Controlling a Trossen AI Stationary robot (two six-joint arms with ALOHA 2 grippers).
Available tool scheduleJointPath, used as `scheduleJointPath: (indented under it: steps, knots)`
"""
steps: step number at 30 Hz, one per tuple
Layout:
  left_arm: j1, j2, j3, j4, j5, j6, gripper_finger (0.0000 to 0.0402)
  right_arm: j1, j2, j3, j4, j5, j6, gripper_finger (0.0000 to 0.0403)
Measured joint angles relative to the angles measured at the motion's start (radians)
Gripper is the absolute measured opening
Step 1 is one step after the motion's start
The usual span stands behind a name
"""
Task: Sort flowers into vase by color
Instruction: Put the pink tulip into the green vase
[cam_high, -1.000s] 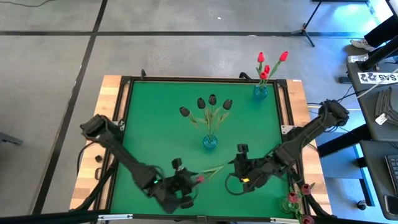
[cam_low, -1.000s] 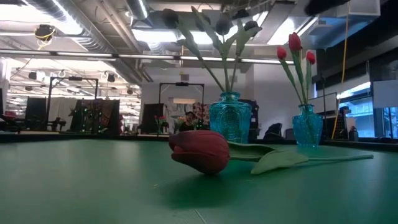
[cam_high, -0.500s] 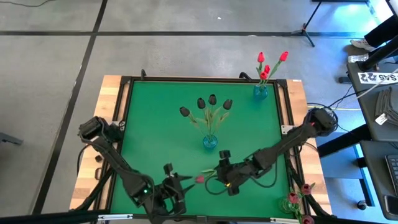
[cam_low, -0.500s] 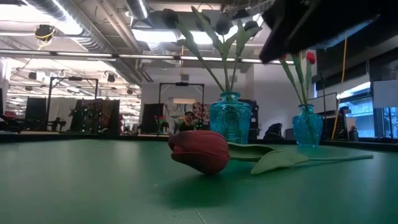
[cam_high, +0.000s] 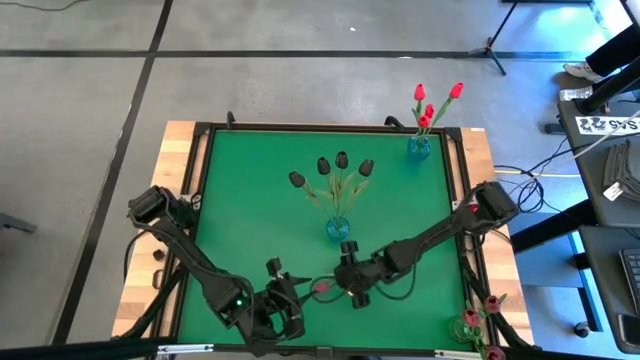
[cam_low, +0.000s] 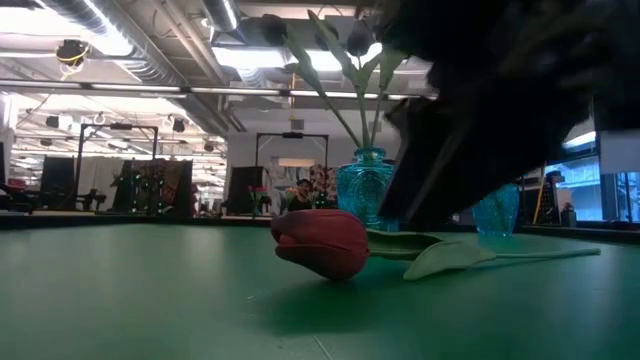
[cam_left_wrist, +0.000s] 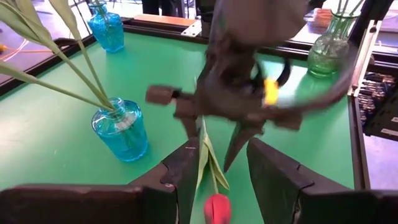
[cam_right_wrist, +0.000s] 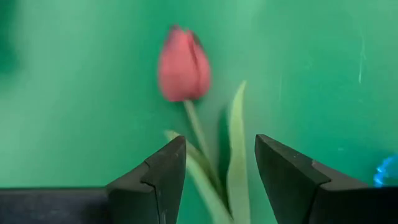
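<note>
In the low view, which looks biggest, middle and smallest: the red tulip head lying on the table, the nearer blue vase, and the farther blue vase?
1. Red tulip head, nearest the camera, so unsure.
2. Nearer blue vase.
3. Farther blue vase, partly hidden.

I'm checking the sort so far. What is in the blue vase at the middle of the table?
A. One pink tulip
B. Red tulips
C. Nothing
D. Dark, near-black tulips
D: the middle blue vase holds four near-black tulips; the red tulips stand in the corner vase.
</note>
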Motion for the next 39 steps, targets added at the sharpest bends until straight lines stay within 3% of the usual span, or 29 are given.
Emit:
scheduleJointPath:
  steps: [13,16,23,25,30,34,39]
  knots:
    - [0.000,0.000,0.000,0.000,0.002,-0.002,0.0133,-0.023,0.098,0.002,0.085,-0.086,-0.022,0.0182]
    - [0.000,0.000,0.000,0.000,0.001,-0.002,0.0133,-0.023,0.099,0.002,0.085,-0.096,-0.022,0.0147]
    - [0.000,0.000,0.000,0.000,-0.004,-0.002,0.0133,-0.020,0.095,0.002,0.087,-0.098,-0.023,0.0019]
    - [-0.002,0.000,0.000,0.000,-0.004,-0.001,0.0133,-0.009,0.077,0.001,0.071,-0.105,-0.019,0.0012]
    - [-0.028,0.000,0.000,-0.014,-0.036,-0.011,0.0133,0.065,-0.078,0.003,0.068,-0.064,-0.011,0.0008]
    - [-0.049,0.000,0.000,-0.024,-0.071,-0.037,0.0133,0.146,-0.244,0.002,0.074,0.044,0.011,0.0010]
    - [-0.054,0.000,0.000,-0.029,-0.085,-0.048,0.0133,0.272,-0.461,0.003,0.260,0.137,0.011,0.0006]
